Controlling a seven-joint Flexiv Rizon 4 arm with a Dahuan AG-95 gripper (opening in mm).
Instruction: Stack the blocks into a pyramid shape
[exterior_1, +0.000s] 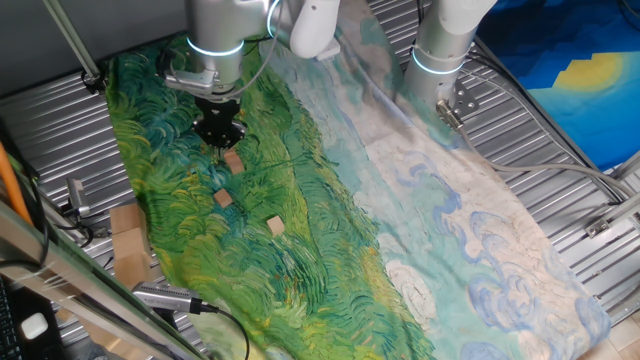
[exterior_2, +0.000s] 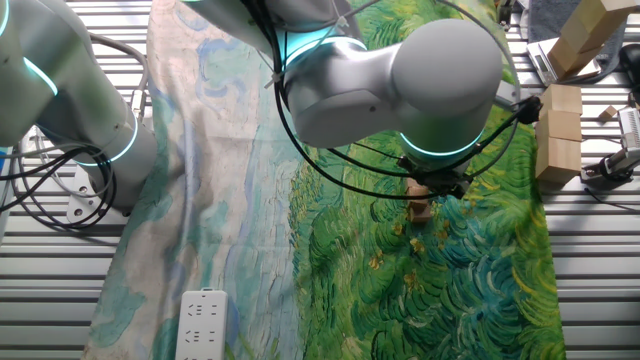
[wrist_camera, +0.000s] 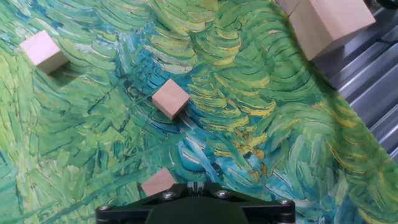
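Claw (exterior_1: 219, 135) hangs low over the painted cloth (exterior_1: 300, 200), right above one block (exterior_1: 233, 161), maybe to grab it. It is pinched. Two more blocks (exterior_1: 222, 199) (exterior_1: 275, 227) lie toward five o'clock, apart, none stacked.

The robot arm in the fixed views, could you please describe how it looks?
The arm has smooth, rounded silver-grey links with glowing cyan rings at the joints. Black cables loop around its wrist. The gripper is black and compact. A second similar arm stands nearby.

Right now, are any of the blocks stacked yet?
No: three blocks lie apart, each flat on the cloth, none stacked.
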